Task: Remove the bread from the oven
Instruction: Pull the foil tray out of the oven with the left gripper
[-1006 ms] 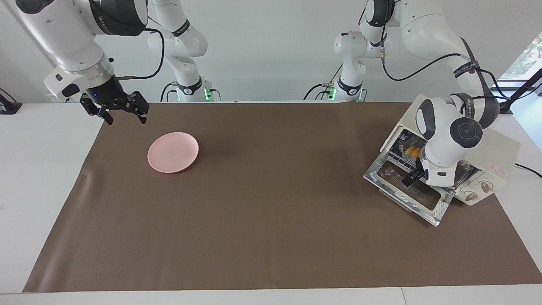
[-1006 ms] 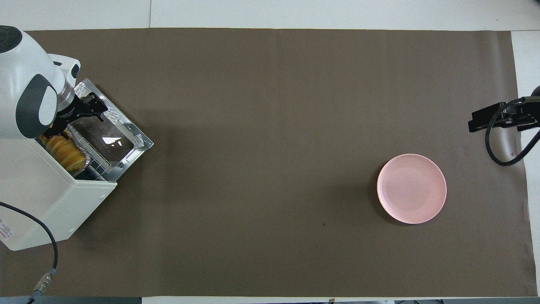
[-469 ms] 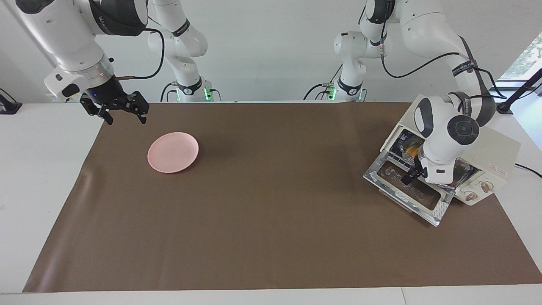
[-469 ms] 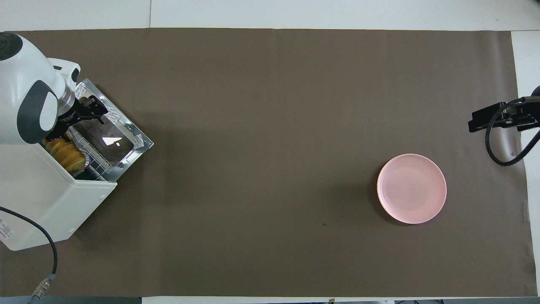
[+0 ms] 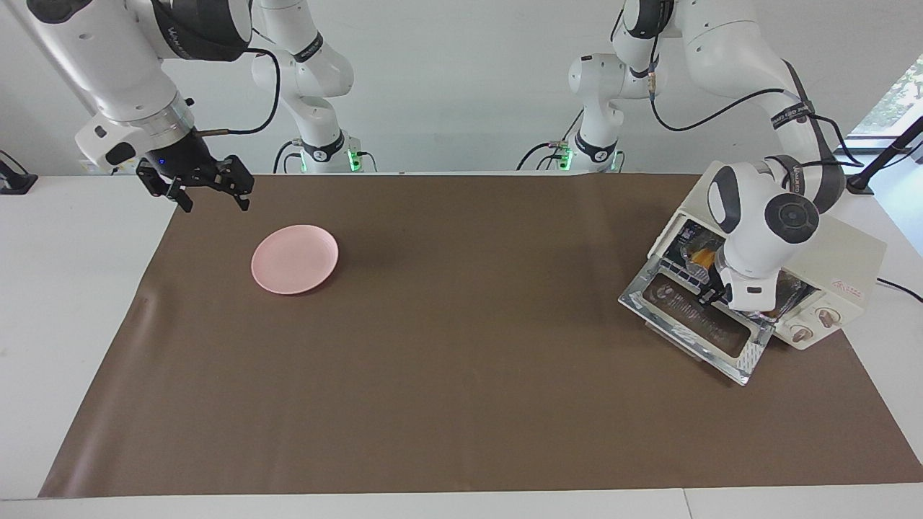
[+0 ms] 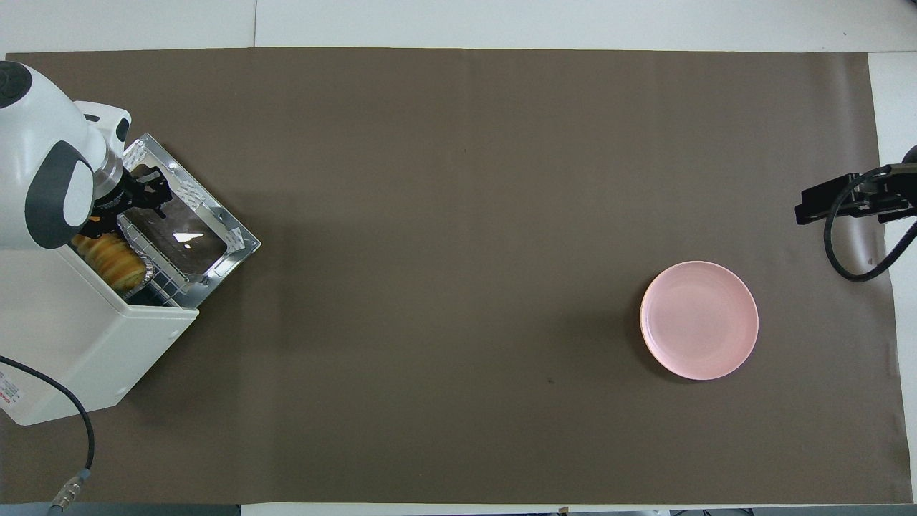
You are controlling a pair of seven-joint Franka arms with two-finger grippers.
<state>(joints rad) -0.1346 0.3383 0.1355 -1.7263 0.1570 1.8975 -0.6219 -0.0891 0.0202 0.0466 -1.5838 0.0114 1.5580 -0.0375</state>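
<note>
From the facing view, my left claw (image 5: 714,294) hangs at the mouth of the oven (image 5: 829,267), which sits at the left arm's end of the worktop (image 5: 461,360) with its glass door (image 5: 696,328) dropped open and flat. My own wrist covers most of the opening, so I cannot tell from here whether the fingers are spread or pinching. A patch of the yellow-orange bread (image 5: 698,255) shows inside the cavity, at about 11 o'clock from the claw and just beside it. My right claw (image 5: 209,193) waits in the air over the edge of the brown mat (image 5: 461,404) at the right arm's end, its fingers spread wide and holding nothing; the pink plate (image 5: 295,259) lies on the mat at about 5 o'clock from it, well apart from the oven. From the overhead view, the left claw (image 6: 118,211) reaches over the wire rack (image 6: 168,276) at the oven's mouth, and the bread (image 6: 113,259) lies in its foil tray (image 6: 145,271) on that rack, at about 6 o'clock from the claw. One dark fingertip sits at the loaf's end, but whether it grips I cannot tell. The right claw (image 6: 834,201) shows only partly at the frame edge, at about 2 o'clock from the plate (image 6: 699,319).
</note>
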